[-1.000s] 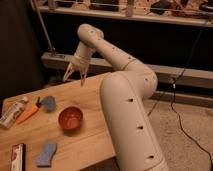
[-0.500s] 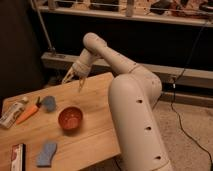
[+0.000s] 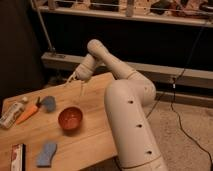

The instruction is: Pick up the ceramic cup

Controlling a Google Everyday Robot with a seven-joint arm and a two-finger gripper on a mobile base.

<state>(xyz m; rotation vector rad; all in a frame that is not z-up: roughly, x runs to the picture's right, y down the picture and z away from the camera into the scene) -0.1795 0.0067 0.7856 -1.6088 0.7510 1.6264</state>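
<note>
The ceramic cup (image 3: 70,118) is a low, reddish-orange, bowl-shaped cup standing upright on the wooden table (image 3: 95,135), near its middle. My gripper (image 3: 75,84) hangs over the far part of the table, behind the cup and slightly to its right, well apart from it. Its two pale fingers (image 3: 81,89) slant down to the left and are spread open with nothing between them. My white arm (image 3: 125,115) rises from the right side and bends over the table's far edge.
At the table's left lie a plastic bottle (image 3: 12,112), an orange carrot (image 3: 27,114) and a blue-grey object (image 3: 48,103). A blue sponge (image 3: 46,153) and a flat packet (image 3: 17,156) lie at the front left. A metal rail (image 3: 165,70) runs behind.
The gripper has moved a little to the right and down over the far part of the table. The cup and other objects have not moved.
</note>
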